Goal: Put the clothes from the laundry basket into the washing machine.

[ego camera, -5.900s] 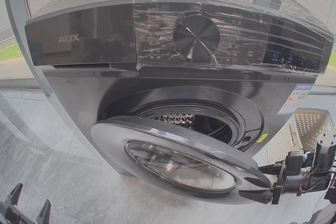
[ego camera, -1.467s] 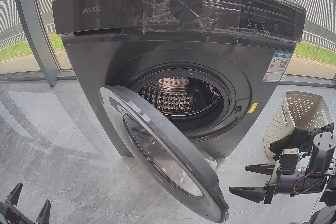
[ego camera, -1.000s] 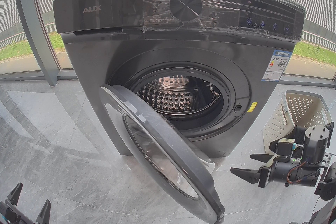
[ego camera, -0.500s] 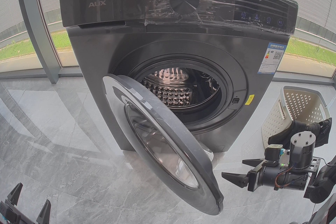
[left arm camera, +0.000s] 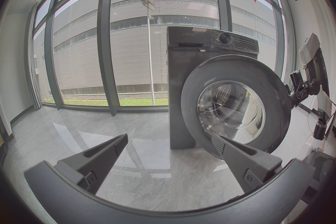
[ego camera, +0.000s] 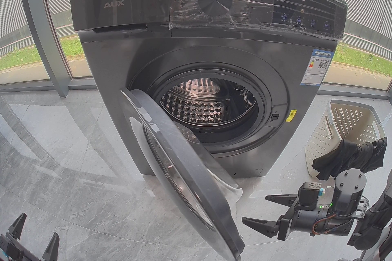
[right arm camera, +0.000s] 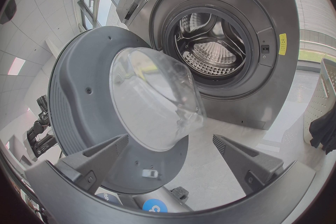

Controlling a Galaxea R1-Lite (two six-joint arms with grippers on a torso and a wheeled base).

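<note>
We see the washing machine (ego camera: pixel 204 49) standing on the floor (ego camera: pixel 73 160) with its door (ego camera: pixel 183 180) swung wide open towards the left, so the drum (ego camera: pixel 206 105) and its studded metal wall show through the opening. The basket (ego camera: pixel 326 139) stands on the floor just to the right of the machine. The dark clothes (ego camera: pixel 349 156) are draped over its near rim, partly hanging outside. Our right gripper (ego camera: pixel 255 209) hangs low above the floor between the door's free edge and the basket, pointing at the door, its fingers spread and grasping nothing. Our left gripper (ego camera: pixel 38 225) sits low at the far left, well apart from the machine, its fingers likewise released.
</note>
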